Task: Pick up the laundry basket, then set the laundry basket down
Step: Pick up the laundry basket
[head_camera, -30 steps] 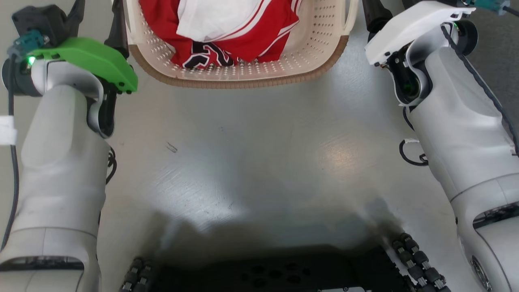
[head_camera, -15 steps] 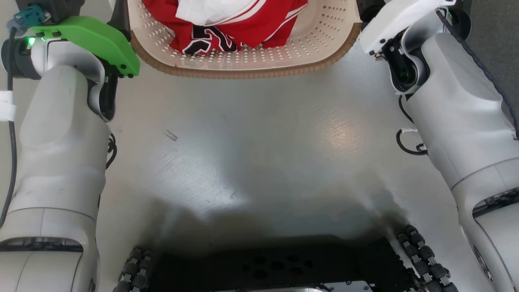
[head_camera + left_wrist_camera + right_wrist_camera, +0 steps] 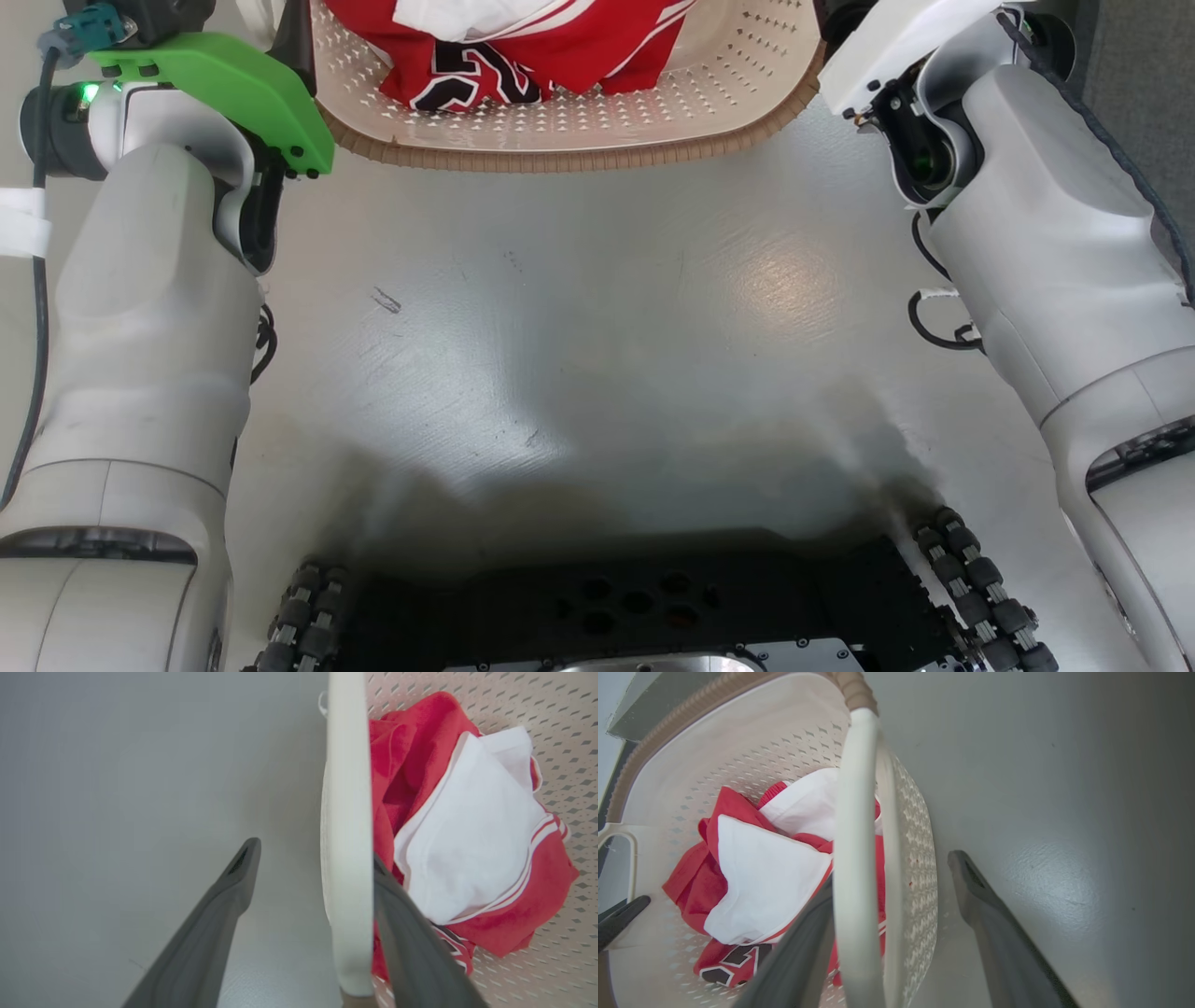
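Nearest in the head view sits the robot's black perforated base [image 3: 635,607], flanked by beaded rollers [image 3: 980,597]. Past it lies glossy grey floor [image 3: 597,327] with faint scratches. Farther on, between the two sets of jaws, is the small cream-white perforated plastic laundry basket [image 3: 560,140] with its ribbed brown rim. It rests on the floor. A green plastic cover [image 3: 224,89] caps the left wrist and a white cover [image 3: 896,42] caps the right.

The wrist views add how the jaws stand. The left jaws are open, their dark tapered fingers [image 3: 210,933] straddling the basket's smooth white loop handle [image 3: 348,812]. The inner finger is close against the handle and the outer one is apart from it, over bare floor. The right jaws are open astride the opposite loop handle [image 3: 857,835]. That view also catches a left fingertip [image 3: 621,919] at the far side.

Beyond the jaws, a crumpled red jersey [image 3: 691,886] and a folded white cloth [image 3: 467,844] lie inside the basket.
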Available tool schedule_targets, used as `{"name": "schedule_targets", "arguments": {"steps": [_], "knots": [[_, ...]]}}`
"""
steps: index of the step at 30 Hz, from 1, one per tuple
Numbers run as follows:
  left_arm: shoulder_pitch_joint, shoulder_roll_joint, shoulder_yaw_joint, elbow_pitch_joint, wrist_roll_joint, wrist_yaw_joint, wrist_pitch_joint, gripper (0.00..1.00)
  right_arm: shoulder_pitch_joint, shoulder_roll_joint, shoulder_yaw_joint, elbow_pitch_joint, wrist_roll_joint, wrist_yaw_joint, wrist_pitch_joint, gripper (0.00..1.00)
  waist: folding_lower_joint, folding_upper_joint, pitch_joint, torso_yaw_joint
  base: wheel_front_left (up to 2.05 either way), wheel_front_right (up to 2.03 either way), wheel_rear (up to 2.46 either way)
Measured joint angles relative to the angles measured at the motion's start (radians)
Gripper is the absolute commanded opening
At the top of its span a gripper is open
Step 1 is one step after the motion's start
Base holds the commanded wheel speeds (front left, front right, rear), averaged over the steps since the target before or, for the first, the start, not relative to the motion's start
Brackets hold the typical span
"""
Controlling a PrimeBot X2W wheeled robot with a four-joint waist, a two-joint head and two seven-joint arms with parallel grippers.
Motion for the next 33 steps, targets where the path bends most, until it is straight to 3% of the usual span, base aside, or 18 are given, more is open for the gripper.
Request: {"name": "schedule_targets", "arguments": {"steps": [3,4,5,6,7,9,21,33], "knots": [[-0.006,0.000,-0.003,0.010,-0.009,0.000,-0.005,0.99,-0.009,0.000,0.014,0.008,0.007,0.000,-0.001,1.00,0.0000,0.0000,0.002,-0.001,0.00,0.00,0.00],[-0.009,0.000,-0.004,0.013,-0.009,0.000,-0.006,0.73,-0.012,0.000,0.018,0.010,0.013,0.000,-0.003,1.00,0.0000,0.0000,0.002,-0.001,0.00,0.00,0.00],[-0.013,0.000,-0.006,0.016,-0.012,0.000,-0.006,0.45,-0.013,0.000,0.023,0.013,0.014,0.000,-0.009,0.84,0.0000,0.0000,0.003,-0.001,0.00,0.00,0.00],[-0.017,0.000,-0.008,0.019,-0.014,0.000,-0.006,0.20,-0.015,0.000,0.026,0.016,0.016,0.000,-0.009,0.37,0.0000,0.0000,0.003,-0.001,0.00,0.00,0.00],[-0.020,0.000,-0.012,0.022,-0.016,0.000,-0.008,0.00,-0.016,0.000,0.031,0.018,0.024,0.000,-0.010,0.17,0.0000,0.0000,0.003,-0.002,0.00,0.00,0.00],[-0.024,-0.001,-0.024,0.027,-0.021,0.000,-0.011,0.00,-0.017,0.000,0.040,0.022,0.038,0.000,-0.014,0.00,0.0000,0.0000,0.004,-0.002,0.00,0.00,0.00],[-0.035,-0.020,-0.058,0.053,-0.054,-0.009,-0.037,0.00,-0.027,0.007,0.087,0.064,0.067,-0.007,-0.043,0.00,0.0000,0.0000,-0.028,-0.007,0.00,0.00,0.00],[0.005,-0.025,-0.095,0.098,-0.091,-0.009,-0.041,0.00,0.001,0.009,0.149,0.107,0.098,-0.002,-0.053,0.00,0.0000,0.0000,-0.136,-0.016,0.00,0.00,0.00]]}}
